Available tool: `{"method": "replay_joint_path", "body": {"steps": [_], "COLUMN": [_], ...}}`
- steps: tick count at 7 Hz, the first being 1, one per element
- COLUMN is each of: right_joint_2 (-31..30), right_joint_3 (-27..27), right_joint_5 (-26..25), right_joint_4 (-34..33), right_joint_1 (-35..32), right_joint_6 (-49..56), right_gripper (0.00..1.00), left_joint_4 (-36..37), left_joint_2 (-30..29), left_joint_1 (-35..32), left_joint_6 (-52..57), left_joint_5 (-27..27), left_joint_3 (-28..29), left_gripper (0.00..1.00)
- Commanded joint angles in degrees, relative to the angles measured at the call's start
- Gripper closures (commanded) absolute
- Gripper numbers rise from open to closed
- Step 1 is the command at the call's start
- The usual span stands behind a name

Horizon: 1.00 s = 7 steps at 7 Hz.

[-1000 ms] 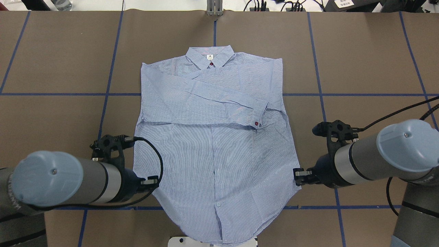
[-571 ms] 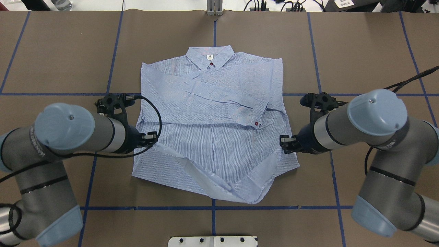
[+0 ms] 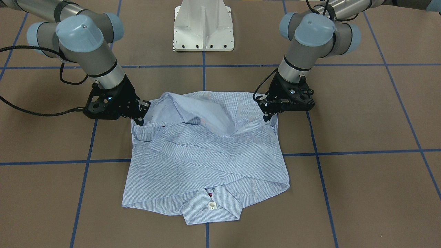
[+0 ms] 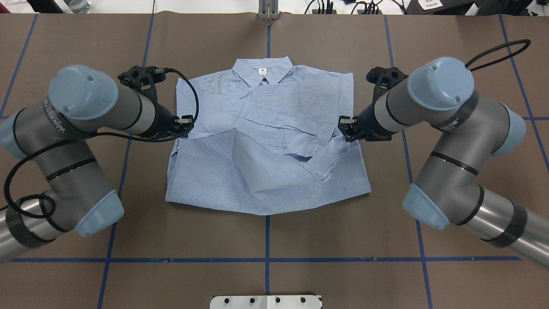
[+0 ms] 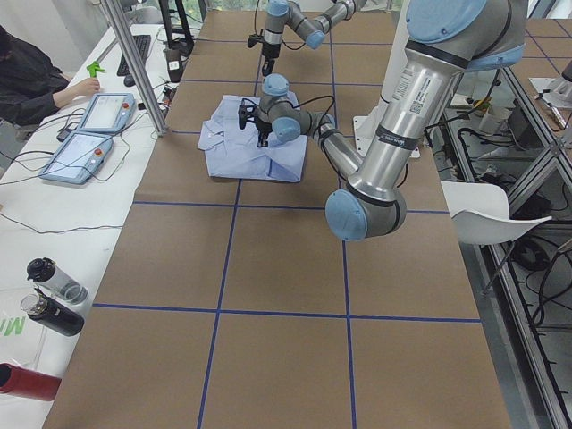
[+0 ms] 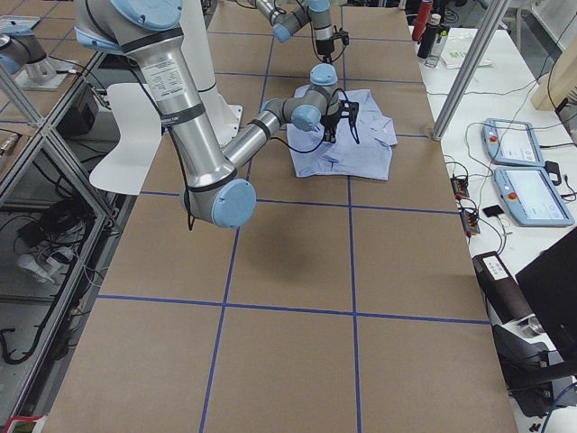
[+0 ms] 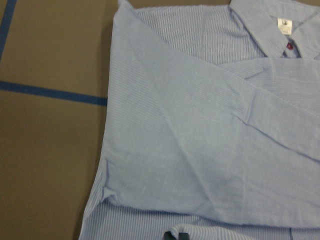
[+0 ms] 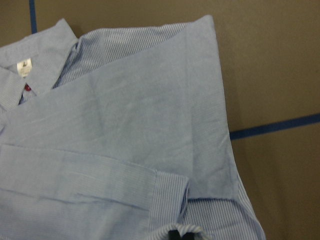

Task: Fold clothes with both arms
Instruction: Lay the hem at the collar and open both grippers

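The light blue striped shirt (image 4: 274, 107) lies flat on the brown table, collar (image 4: 262, 68) at the far side, sleeves crossed over the chest. Its lower part is doubled up over the body, and a flap of hem (image 4: 266, 171) sags in the middle. My left gripper (image 4: 186, 128) is shut on the hem at the shirt's left edge; it also shows in the front view (image 3: 267, 117). My right gripper (image 4: 344, 128) is shut on the hem at the right edge, also in the front view (image 3: 141, 120). Both wrist views show a bit of pinched cloth at their bottom edge.
The white pedestal base (image 3: 203, 26) stands at the near edge behind the shirt. Blue tape lines (image 4: 266, 259) cross the brown cover. A metal post (image 4: 268, 10) stands at the far edge. A side table with tablets (image 5: 89, 134) and a seated person lies beyond it.
Both grippers have moved away from the base toward the collar, pulling the hem up and over the shirt's lower half. The shirt now lies shorter, with a fold along its near edge.
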State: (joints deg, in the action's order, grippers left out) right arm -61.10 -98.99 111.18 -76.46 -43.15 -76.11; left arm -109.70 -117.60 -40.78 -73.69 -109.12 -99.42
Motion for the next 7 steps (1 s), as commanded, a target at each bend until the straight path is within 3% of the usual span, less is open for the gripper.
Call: {"method": "replay_joint_path", "body": {"steps": [1,3,4,7], "right_joint_2": [4.23,4.76,5.72,9.49], "right_joint_3": [6.77,11.51,13.36,19.87], "right_joint_5": [-2.54,-4.21,-4.22,-5.79], "right_joint_4": [3.31,12.09,13.08,13.18], "right_joint_1": [-2.55,-4.30,-5.62,-7.04], "right_joint_6": [0.17,0.17,0.17,0.61], "right_gripper": [1.00,1.00,1.00,1.00], "left_joint_4": [-1.66,-1.66,-1.66,-12.25], "left_joint_2": [-1.13,-1.93,-2.71,-5.26], "left_joint_1": [-2.45,-5.96,-7.28,-7.83], "left_joint_6": [0.21,0.38,1.78,1.97], "left_joint_5": [-0.22,-2.04,-3.54,-3.47], "left_joint_3": [1.86,1.95,3.17,14.83], "left_gripper": [1.00,1.00,1.00,1.00]}}
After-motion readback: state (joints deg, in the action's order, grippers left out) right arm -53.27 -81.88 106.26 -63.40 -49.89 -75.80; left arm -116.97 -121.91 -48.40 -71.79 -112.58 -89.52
